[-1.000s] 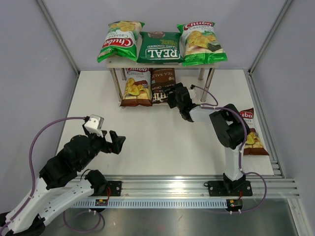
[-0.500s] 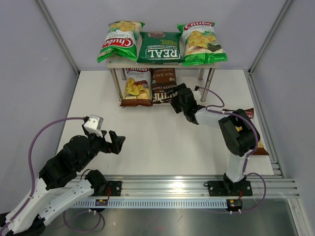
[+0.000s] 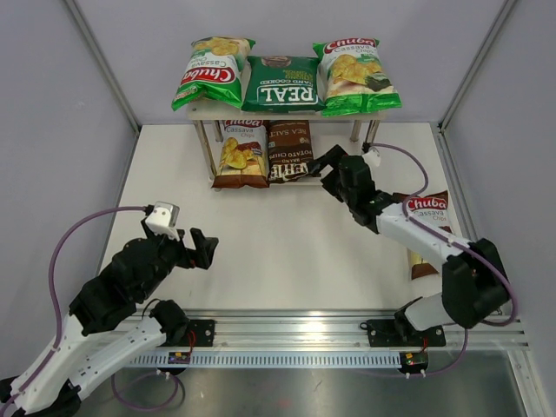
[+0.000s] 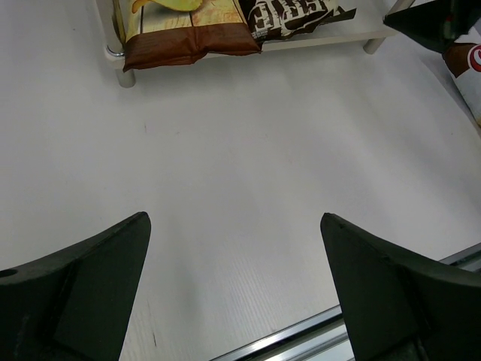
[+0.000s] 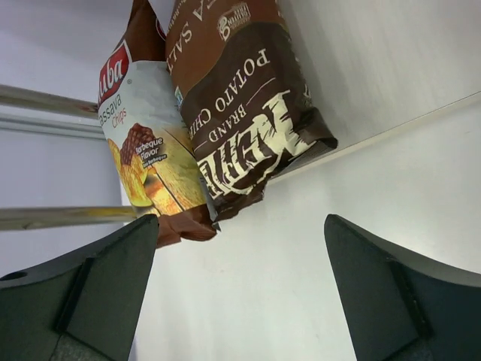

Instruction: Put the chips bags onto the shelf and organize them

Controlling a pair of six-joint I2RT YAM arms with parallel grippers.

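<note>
Right gripper [image 3: 328,164] hangs spread and empty just off the lower board [image 5: 376,68] of the shelf [image 3: 198,112]. It faces the Kettle bag [image 5: 240,128], which lies beside a brown Chuba bag [image 5: 150,162]. Both tails overhang the edge, probably to leave the third slot free. Left gripper [image 3: 201,249] hovers spread, idle. The last Chuba bag [image 3: 427,211] lies on the table [image 3: 287,252], partly covered by the right arm [image 3: 417,233].

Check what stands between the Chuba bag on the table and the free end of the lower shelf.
Only the right arm itself: its forearm crosses over the Chuba bag, and the open right gripper sits before the lower shelf at its free end.
</note>
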